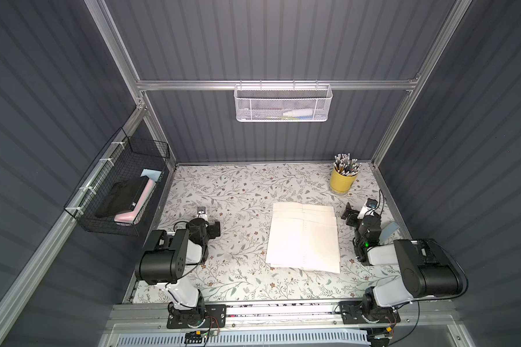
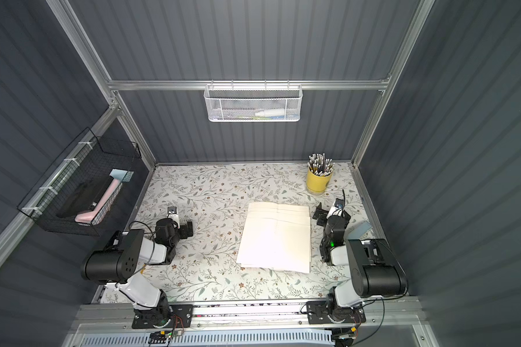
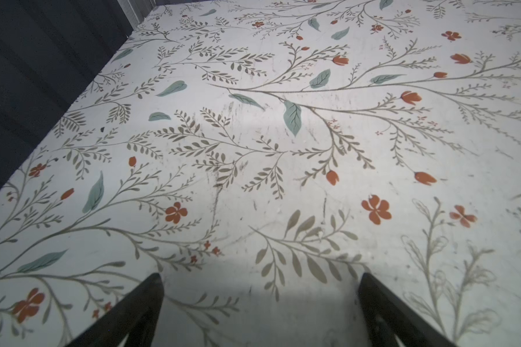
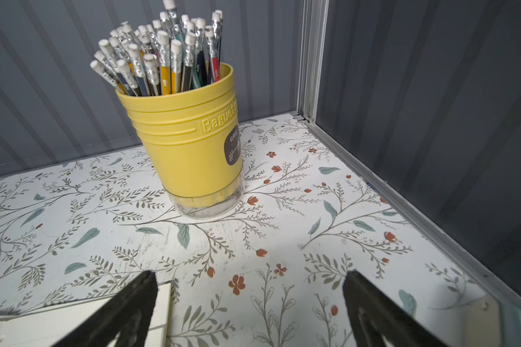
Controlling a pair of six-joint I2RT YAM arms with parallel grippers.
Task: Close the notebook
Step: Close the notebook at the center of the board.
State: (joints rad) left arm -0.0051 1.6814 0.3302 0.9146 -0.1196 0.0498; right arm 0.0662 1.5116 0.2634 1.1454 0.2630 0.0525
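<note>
The notebook (image 1: pixel 304 237) (image 2: pixel 275 237) lies open on the floral table, white pages up, right of centre in both top views. My left gripper (image 1: pixel 212 228) (image 3: pixel 260 285) hovers over bare table well to the notebook's left, open, with nothing between its fingers. My right gripper (image 1: pixel 350 214) (image 4: pixel 250 288) sits just off the notebook's far right corner, also open and empty. One corner of the notebook (image 4: pixel 73 318) shows beside a right fingertip (image 4: pixel 146 288). The notebook is out of the left wrist view.
A yellow cup full of pencils (image 1: pixel 342 180) (image 4: pixel 190 144) stands at the back right, just beyond my right gripper. A white mesh basket (image 1: pixel 282 103) hangs on the back wall, a black wire basket (image 1: pixel 124 192) on the left wall. A pale blue card (image 1: pixel 390 231) lies by the right arm.
</note>
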